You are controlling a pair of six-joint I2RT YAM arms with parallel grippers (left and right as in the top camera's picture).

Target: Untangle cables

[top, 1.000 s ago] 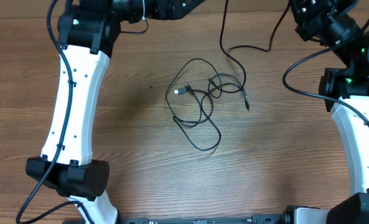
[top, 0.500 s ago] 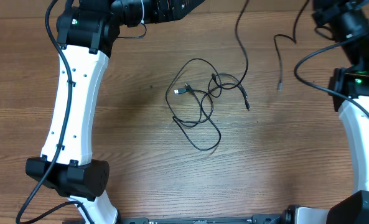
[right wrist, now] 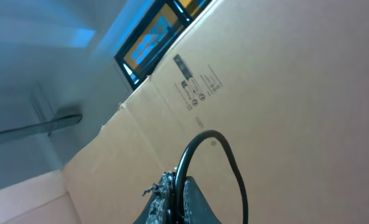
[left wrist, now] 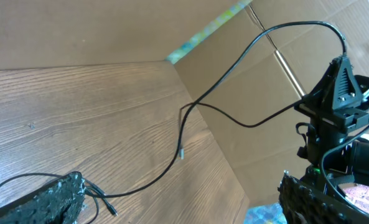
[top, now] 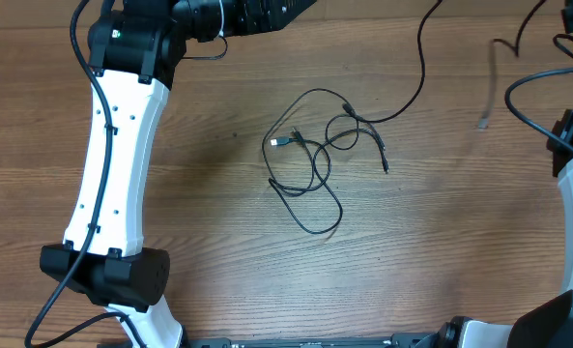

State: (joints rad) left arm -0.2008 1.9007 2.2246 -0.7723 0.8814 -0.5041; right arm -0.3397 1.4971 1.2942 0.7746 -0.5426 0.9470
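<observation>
1. The wood-grain table (top: 218, 261) has broad bare room in front of and on both sides of the middle. Its far edge meets a plain brown cardboard wall (left wrist: 109, 31).
2. The white left arm (top: 107, 145) runs along the left side, well apart from the cords, just where it was a second ago.
3. The cables (top: 310, 159), thin glossy black cords, lie in loose overlapping loops at the table's middle. A silver-tipped plug (top: 279, 142) sits at their left. The heap has barely shifted.
4. The lifted cable (top: 423, 68) rises from the tangle's right side toward the far right corner, drawn further right than before. Its blurred free end (top: 483, 121) hangs further right too.
5. The right gripper (right wrist: 175, 186) is clamped on the lifted cable. It has left the overhead view, where it showed a second ago.
6. The left gripper (left wrist: 183, 186) is spread wide and empty, and its fingers (left wrist: 53, 202) are rough-padded.
</observation>
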